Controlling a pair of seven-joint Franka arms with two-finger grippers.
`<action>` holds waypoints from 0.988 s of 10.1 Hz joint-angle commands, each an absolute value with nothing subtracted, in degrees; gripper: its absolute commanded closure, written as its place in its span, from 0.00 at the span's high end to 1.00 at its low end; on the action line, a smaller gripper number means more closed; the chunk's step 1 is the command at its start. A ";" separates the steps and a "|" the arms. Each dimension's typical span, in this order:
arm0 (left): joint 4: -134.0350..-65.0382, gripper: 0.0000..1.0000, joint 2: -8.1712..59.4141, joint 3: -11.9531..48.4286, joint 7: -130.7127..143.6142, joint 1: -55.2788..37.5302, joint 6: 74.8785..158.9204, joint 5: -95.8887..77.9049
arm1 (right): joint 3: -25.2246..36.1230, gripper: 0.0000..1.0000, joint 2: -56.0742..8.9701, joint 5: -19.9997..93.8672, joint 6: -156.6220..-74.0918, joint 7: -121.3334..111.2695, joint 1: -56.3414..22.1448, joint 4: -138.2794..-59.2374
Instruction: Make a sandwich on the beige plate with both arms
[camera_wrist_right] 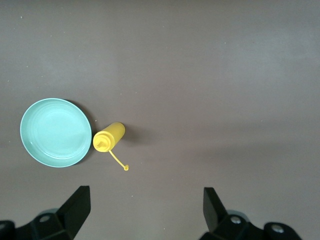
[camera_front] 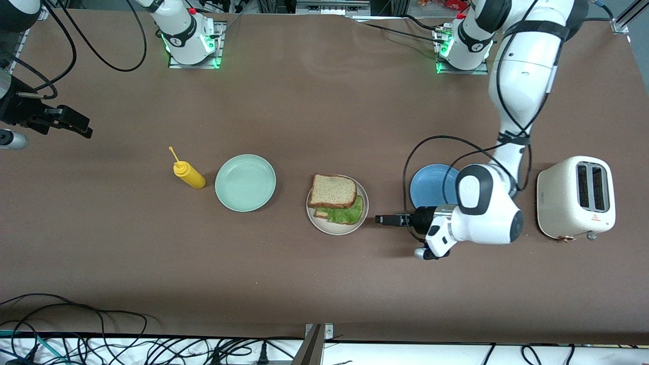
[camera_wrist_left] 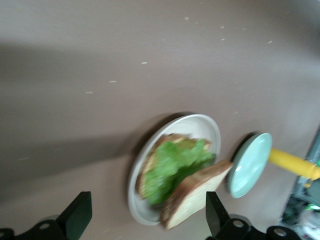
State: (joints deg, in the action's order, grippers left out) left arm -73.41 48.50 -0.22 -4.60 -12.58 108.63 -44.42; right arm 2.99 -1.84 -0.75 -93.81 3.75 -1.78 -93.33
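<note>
The sandwich (camera_front: 335, 198), two brown-crusted bread slices with ruffled green lettuce between, sits on the round beige plate (camera_front: 318, 224) at the centre of the front view, its top slice lying askew. The left gripper (camera_front: 381, 219), fingers spread wide and empty, hangs just beside the plate's rim, so the stacking step looks finished. The right gripper (camera_front: 83, 131), also wide open, waits at the upper left of the frame; next, I judge, the left arm need only draw clear without nudging the plate.

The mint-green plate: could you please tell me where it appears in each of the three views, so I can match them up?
Front view: the mint-green plate sits between the yellow mustard bottle and the beige plate holding the sandwich.
Left wrist view: it shows edge-on beside the beige plate, the bottle next to it.
Right wrist view: it lies beside the bottle.
Shared landmark: the yellow mustard bottle.
</note>
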 commanded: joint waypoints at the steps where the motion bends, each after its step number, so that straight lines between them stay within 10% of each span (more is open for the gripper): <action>1: -74.62 1.00 44.13 -1.22 -4.66 -10.56 99.28 -32.15 | 3.16 1.00 -2.20 0.79 -92.81 3.96 -1.58 -92.46; 10: -77.51 1.00 31.13 -1.76 1.50 -6.42 81.39 -0.03 | 2.90 1.00 -2.37 0.88 -93.34 4.04 -1.93 -92.37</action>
State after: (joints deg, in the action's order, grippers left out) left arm -73.69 36.17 -2.19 1.16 -7.14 81.92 -4.57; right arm 2.97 -2.02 -0.15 -93.79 3.75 -1.87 -93.34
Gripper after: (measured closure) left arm 0.000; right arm 0.000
